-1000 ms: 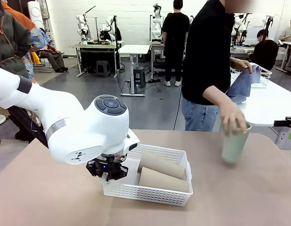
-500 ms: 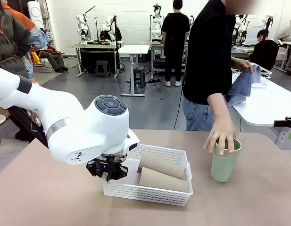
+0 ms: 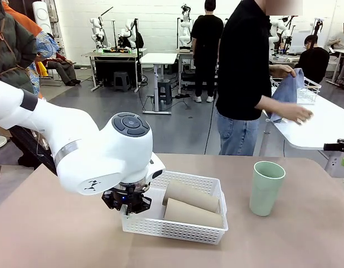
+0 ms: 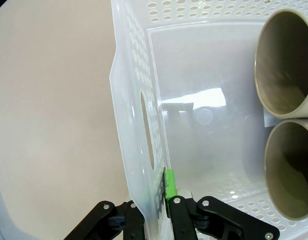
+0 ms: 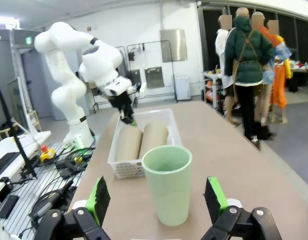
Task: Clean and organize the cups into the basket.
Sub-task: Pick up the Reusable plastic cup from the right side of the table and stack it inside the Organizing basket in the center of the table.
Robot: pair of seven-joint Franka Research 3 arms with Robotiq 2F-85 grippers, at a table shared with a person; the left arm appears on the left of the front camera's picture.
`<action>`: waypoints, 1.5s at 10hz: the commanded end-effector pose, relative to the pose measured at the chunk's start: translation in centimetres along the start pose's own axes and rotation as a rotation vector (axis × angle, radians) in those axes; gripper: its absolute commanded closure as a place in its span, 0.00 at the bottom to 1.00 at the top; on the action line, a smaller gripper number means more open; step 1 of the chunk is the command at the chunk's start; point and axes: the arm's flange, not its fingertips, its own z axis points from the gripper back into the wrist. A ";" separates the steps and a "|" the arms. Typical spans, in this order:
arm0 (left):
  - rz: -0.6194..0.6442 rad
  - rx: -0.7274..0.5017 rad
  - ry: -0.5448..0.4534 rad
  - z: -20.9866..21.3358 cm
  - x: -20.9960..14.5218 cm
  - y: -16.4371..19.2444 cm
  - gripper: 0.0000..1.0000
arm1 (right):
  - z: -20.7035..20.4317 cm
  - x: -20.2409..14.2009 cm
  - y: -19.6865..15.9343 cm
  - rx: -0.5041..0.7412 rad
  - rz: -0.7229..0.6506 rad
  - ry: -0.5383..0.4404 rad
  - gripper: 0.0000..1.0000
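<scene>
The white lattice basket [image 3: 183, 230] sits on the brown table in front of me. Two tan cups [image 3: 191, 194] [image 3: 192, 214] lie on their sides inside it, side by side. My left gripper [image 3: 127, 207] is shut on the basket's left end wall, beside the cut-out handle [image 4: 146, 131]. In the left wrist view the green pad [image 4: 169, 183] presses the inner face of that wall, and the two cup mouths [image 4: 286, 65] [image 4: 291, 170] face the camera. The mint green cup [image 3: 265, 188] stands upright to the right. My right gripper [image 5: 156, 196] is open, higher than that cup [image 5: 168, 187] and short of it.
A person stands at the far side, one hand [image 3: 297, 114] in the air over a white side table [image 3: 322, 128] and the other holding a blue cloth [image 3: 286, 92]. A wire basket [image 3: 305, 89] is on that table. Bare tabletop lies left of the basket and between it and the mint cup.
The person set the mint green cup down, let go and drew the hand back over the white table. Neither arm nor the basket has moved.
</scene>
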 end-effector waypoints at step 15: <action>-0.008 0.014 -0.011 -0.1 -0.3 0.0 1.00 | -11.3 -12.2 -4.7 0.135 0.017 0.199 0.00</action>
